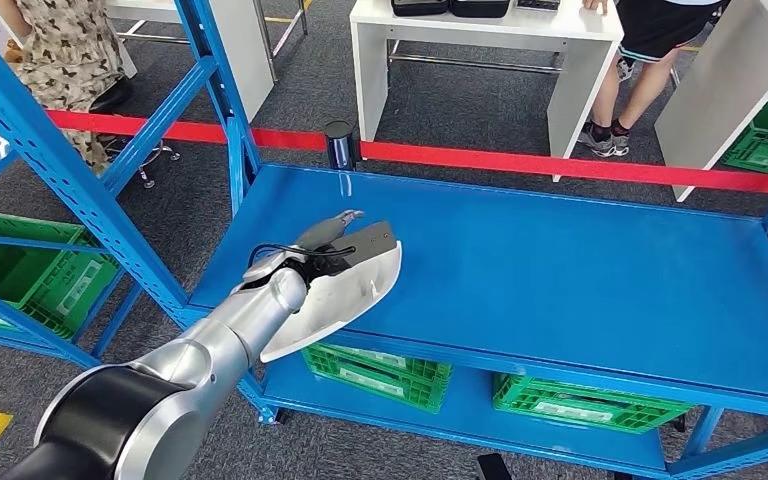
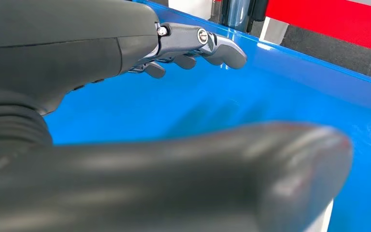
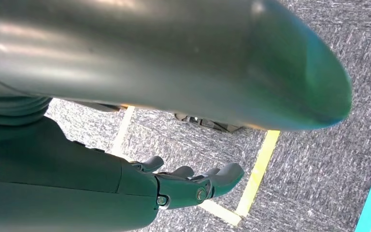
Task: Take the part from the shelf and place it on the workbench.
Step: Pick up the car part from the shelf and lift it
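Note:
The part (image 1: 345,295) is a white curved shell. It lies along the thumb side of my left hand (image 1: 325,240), over the front left of the blue workbench (image 1: 560,270), its near tip past the front edge. In the left wrist view the fingers (image 2: 207,44) stretch out straight above the blue top and the thumb (image 2: 198,179) stands apart from them, with nothing between. A grip on the part cannot be made out. My right hand (image 3: 183,186) hangs over grey floor, fingers loosely apart, holding nothing.
A blue shelf frame (image 1: 70,190) stands at the left with a green crate (image 1: 30,275) in it. More green crates (image 1: 380,370) sit under the workbench. Red tape (image 1: 580,165) runs behind it, with white tables (image 1: 480,50) and people beyond.

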Action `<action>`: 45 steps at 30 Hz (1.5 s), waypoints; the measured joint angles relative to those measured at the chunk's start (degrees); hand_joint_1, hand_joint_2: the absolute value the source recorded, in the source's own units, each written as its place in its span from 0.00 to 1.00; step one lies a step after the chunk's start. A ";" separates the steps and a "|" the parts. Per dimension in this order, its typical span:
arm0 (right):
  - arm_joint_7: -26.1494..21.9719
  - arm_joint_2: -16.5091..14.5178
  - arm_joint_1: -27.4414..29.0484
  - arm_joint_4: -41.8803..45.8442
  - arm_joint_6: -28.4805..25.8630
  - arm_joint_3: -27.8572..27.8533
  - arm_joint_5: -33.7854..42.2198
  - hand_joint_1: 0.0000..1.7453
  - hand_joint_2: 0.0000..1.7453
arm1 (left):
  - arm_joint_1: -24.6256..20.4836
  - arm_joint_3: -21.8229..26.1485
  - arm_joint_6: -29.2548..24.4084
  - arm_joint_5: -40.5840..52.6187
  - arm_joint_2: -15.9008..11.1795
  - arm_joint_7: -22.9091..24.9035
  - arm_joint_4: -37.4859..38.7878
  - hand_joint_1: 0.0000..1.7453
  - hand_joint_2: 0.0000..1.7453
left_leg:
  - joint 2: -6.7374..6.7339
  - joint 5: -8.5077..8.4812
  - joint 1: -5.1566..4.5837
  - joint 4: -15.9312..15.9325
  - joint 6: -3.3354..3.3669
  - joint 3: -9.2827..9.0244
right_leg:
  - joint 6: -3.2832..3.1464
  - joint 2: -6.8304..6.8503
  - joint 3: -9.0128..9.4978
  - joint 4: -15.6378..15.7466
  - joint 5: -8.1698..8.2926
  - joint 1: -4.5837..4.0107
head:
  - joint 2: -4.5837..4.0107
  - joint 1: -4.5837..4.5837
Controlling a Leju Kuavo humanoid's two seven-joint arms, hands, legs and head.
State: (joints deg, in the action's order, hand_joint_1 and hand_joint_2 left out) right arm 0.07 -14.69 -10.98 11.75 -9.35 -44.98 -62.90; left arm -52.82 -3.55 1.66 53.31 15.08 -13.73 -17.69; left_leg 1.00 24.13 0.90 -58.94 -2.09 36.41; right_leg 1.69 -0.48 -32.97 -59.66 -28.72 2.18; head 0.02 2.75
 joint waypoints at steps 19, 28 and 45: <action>0.06 -0.01 0.25 -0.01 -0.08 0.00 0.33 0.00 0.00 | -0.68 0.38 0.46 1.14 -0.08 1.19 -0.16 0.00 0.00 | 0.00 0.00 0.00 -0.01 0.00 0.00 | 0.00 0.00 -0.03 0.01 0.00 0.00 | 0.00 0.00; 0.11 -0.09 0.35 -0.01 0.06 0.00 0.18 0.00 0.00 | -7.56 0.37 1.49 3.35 0.10 4.30 -0.74 0.00 0.00 | 0.00 -0.01 0.00 -0.01 0.00 0.00 | 0.02 -0.01 -0.02 0.01 0.02 0.01 | 0.00 0.00; 0.18 -0.52 0.34 -0.01 0.96 0.00 -0.54 0.00 0.00 | -9.07 0.33 1.87 3.99 0.32 4.67 -0.84 0.00 0.00 | -0.01 0.01 -0.02 -0.05 0.01 0.03 | 0.04 -0.01 0.00 0.04 0.03 0.05 | 0.00 0.00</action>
State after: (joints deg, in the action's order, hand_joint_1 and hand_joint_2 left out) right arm 0.25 -15.21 -10.65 11.74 -8.39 -44.98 -63.43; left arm -61.89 -3.22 3.53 57.30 15.40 -9.06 -18.53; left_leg 1.00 24.14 0.88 -58.99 -2.08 36.44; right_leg 1.73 -0.49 -32.97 -59.62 -28.68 2.23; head 0.02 2.75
